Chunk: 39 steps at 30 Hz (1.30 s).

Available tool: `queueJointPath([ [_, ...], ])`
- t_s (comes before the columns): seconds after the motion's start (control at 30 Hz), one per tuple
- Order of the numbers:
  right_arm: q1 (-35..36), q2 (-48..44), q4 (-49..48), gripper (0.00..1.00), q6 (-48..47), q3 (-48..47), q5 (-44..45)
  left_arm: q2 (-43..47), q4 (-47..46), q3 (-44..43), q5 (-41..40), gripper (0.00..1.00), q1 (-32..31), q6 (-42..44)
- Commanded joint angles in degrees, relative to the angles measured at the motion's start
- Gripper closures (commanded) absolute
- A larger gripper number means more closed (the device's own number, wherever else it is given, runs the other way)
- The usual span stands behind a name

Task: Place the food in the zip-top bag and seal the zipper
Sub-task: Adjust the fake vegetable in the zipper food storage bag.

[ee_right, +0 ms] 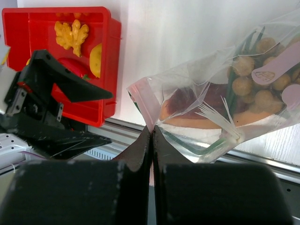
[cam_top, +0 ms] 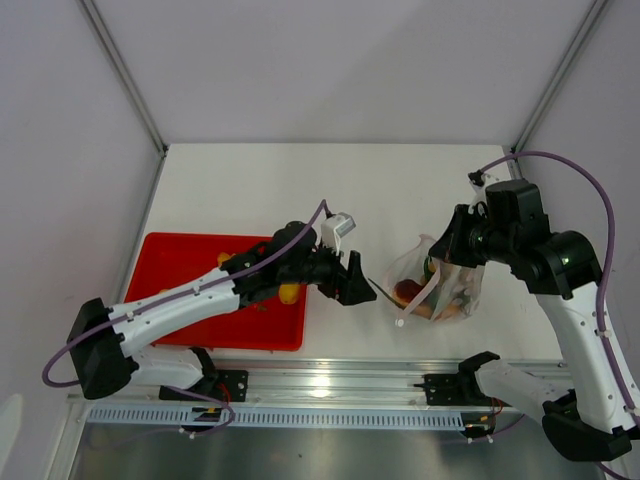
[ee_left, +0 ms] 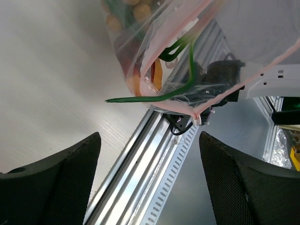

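Now | left gripper [cam_top: 357,284] jaws wide, bag [cam_top: 447,290] just ahead | right gripper [ee_right: 151,133] pinches bag rim

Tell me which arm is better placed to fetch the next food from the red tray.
Left, probably. The left tool is open, empty and next to the red tray, where food lies. The right tool is shut on the zip-top bag, at its mouth edge.
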<state>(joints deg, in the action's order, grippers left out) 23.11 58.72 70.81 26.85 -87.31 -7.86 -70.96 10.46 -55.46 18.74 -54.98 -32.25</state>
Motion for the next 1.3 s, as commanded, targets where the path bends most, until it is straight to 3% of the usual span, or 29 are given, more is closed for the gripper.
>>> queueJointPath([
  [0.0, -0.17, -1.33, -2.60, 1.00, -0.57, -0.06, -0.76, -2.60, -4.48, -0.52, 1.30, 0.14, 0.40, -3.34],
  [0.5, -0.17, -1.50, -2.25, 1.00, -0.48, -0.41, -1.46, -9.81, -10.11, -2.10, 1.03, 0.26, 2.33, -6.77],
  [0.8, -0.17, -1.59, -2.34, 1.00, -0.66, -0.14, -1.63, -14.47, -11.95, -5.09, 2.88, 0.45, 2.77, -7.48],
  [0.93, -0.26, -1.68, -2.34, 1.00, -0.83, 0.12, -1.46, -14.39, -12.39, -4.92, 3.41, 0.62, 2.77, -7.48],
  [1.27, -0.26, -1.68, -3.39, 1.00, -0.22, 1.44, -2.07, -10.17, -12.04, -1.76, 4.37, 0.78, 2.77, -8.18],
])
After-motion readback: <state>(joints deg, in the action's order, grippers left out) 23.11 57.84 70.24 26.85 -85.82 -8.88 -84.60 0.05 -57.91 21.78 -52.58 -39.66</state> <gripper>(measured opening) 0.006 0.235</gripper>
